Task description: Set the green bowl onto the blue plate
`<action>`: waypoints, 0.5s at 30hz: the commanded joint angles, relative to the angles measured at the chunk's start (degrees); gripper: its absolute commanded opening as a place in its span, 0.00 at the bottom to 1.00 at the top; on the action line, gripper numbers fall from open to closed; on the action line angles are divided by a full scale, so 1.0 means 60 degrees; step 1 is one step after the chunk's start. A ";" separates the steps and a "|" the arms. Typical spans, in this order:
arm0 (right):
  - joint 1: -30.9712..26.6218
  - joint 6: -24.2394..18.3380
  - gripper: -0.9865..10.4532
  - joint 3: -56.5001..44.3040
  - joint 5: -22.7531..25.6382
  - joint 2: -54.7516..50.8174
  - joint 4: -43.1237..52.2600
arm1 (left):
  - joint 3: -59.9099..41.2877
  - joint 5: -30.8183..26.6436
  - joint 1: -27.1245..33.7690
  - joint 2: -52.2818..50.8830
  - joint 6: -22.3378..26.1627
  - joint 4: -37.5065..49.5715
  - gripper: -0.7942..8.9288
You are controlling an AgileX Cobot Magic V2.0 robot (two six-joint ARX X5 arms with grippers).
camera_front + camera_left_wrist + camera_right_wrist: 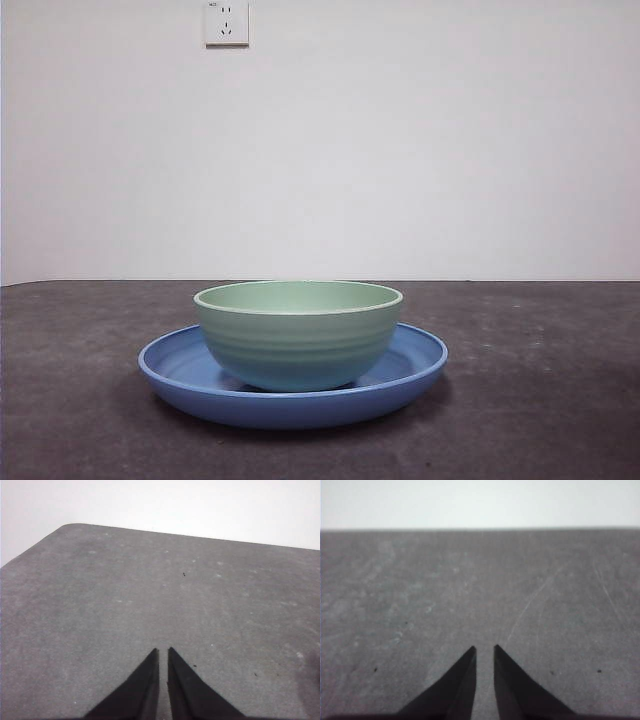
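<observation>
We see the green bowl (298, 335) sitting upright inside the blue plate (175, 365), roughly centred, its base on the plate's shallow floor and its rim level. The plate lies flat on the dark desk (540, 400), near the front camera, with a white wall and a socket (226, 22) behind. Judged from this, the placing looks done.

Neither arm shows in the front view. Our left gripper (163, 652) holds nothing, its jaws nearly together with only a thin slit between the tips, and it looks over bare desk. Our right gripper (485, 650) is also empty, its jaws a little further apart but close to closed, likewise facing bare desk.

Neither wrist view catches the bowl or plate, so we cannot tell which way they lie from either gripper, nor which arm is nearer; probably both are drawn well back. A round bowl has no long axis to line up with. If any move is left, we judge it only a retreat.
</observation>
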 commanded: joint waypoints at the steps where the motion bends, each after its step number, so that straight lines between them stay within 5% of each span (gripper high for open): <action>1: -0.0004 0.0066 0.13 -0.0058 0.0106 -0.0029 -0.0073 | -0.0197 -0.0029 -0.0011 -0.0022 0.0047 -0.0069 0.11; 15: -0.0004 0.0062 0.13 -0.0058 0.0182 -0.0029 0.0157 | -0.0197 -0.0029 -0.0011 -0.0022 0.0047 -0.0073 0.11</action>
